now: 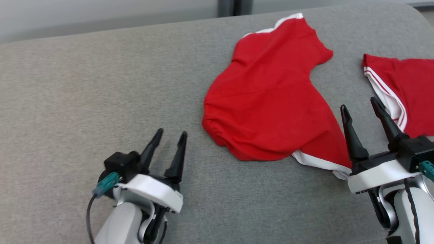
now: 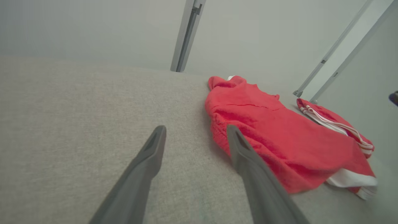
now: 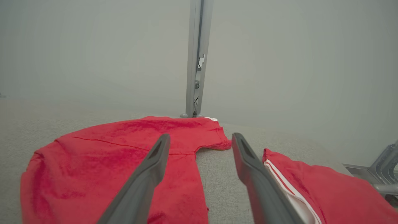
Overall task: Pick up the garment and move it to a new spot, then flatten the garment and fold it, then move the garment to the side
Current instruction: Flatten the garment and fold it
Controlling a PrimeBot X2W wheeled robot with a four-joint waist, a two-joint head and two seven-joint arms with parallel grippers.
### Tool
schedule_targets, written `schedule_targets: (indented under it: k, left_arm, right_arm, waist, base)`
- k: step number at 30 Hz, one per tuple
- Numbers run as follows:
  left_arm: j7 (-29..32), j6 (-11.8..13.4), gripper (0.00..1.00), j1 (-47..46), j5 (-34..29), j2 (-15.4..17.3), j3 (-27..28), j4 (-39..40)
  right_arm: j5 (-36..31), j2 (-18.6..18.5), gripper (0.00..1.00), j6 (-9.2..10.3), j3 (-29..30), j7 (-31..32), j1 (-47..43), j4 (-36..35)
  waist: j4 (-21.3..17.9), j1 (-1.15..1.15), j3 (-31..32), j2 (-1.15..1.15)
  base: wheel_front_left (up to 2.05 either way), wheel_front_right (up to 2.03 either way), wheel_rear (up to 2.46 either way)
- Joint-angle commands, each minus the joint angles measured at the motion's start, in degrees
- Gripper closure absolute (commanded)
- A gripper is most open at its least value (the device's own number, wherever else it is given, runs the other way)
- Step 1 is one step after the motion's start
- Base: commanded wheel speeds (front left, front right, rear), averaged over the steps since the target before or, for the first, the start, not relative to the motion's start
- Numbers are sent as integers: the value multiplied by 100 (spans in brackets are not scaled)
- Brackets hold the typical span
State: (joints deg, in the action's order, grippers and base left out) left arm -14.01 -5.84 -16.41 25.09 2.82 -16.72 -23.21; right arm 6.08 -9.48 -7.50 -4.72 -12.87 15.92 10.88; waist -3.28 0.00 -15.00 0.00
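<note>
Head view, lower left of frame: left tool (image 1: 171, 132) sits over bare grey fabric table (image 1: 84, 84), fingers spread wide, nothing between them. Left wrist view agrees: left tool (image 2: 196, 127) gaping, only grey cloth in the gap, red fabric just past the right-hand finger.

Lower right of frame: right tool (image 1: 359, 103) also fully spread, empty. Its base overlaps the white hem; cannot tell if it touches. In the right wrist view the right tool (image 3: 201, 135) frames a strip of bare table between two red pieces.

Garment (image 1: 268, 101): red shorts with white trim, centre to upper right of frame, lying rumpled on the table, one leg at the top, white hem at the bottom right. Also seen at (image 2: 279, 140) and (image 3: 108, 155).

Second red piece (image 1: 407, 88) with white stripes at the right edge, near the garment, apart from it.

Behind the table: grey post (image 3: 197, 62), pale wall.
</note>
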Motion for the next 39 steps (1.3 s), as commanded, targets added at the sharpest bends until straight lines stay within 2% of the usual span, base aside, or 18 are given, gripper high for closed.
schedule_targets:
  k: [1,11,14,16,20,21,22,27,31,39]
  left_arm:
    - [71,-47,0,-215,144,23,-161,-105]
    - [405,-98,0,-823,571,25,-711,-736]
    - [542,97,0,-949,629,26,-731,-1014]
    - [590,133,0,-1021,645,25,-770,-1137]
    - [752,16,0,-1070,934,12,-948,-1229]
    - [779,4,59,-1084,986,9,-988,-1246]
    - [804,-17,100,-1097,1041,11,-1019,-1262]
    - [570,4,100,-1324,1121,62,-915,-1230]
    - [89,216,100,-1543,1034,331,-526,-944]
    - [-79,483,100,-1371,724,832,-134,-105]
  right_arm:
    - [-31,3,0,2,4,-52,55,32]
    - [-53,90,0,2,-32,-149,149,156]
    - [-59,117,0,2,-38,-182,172,190]
    - [-61,135,0,2,-40,-198,184,211]
    - [-64,154,0,2,-36,-213,190,251]
    - [-60,158,0,2,-29,-219,185,264]
    - [-59,163,0,2,-24,-224,182,274]
    - [-80,168,0,2,-8,-240,217,293]
    - [-106,157,0,2,49,-241,191,310]
    - [-138,160,0,2,51,-245,120,379]
  waist:
    - [-186,0,-141,0]
    - [-604,0,-296,0]
    - [-697,0,-317,0]
    - [-738,0,-327,0]
    - [-771,0,-322,0]
    - [-771,0,-316,0]
    - [-768,0,-307,0]
    - [-710,0,-280,0]
    - [-578,0,-206,0]
    - [-305,0,-61,0]
  base:
    - [0,0,0]
    - [0,0,0]
    - [0,0,0]
    - [0,0,0]
    - [0,0,0]
    - [0,0,0]
    - [0,0,0]
    - [0,0,0]
    - [0,0,0]
    - [0,0,0]
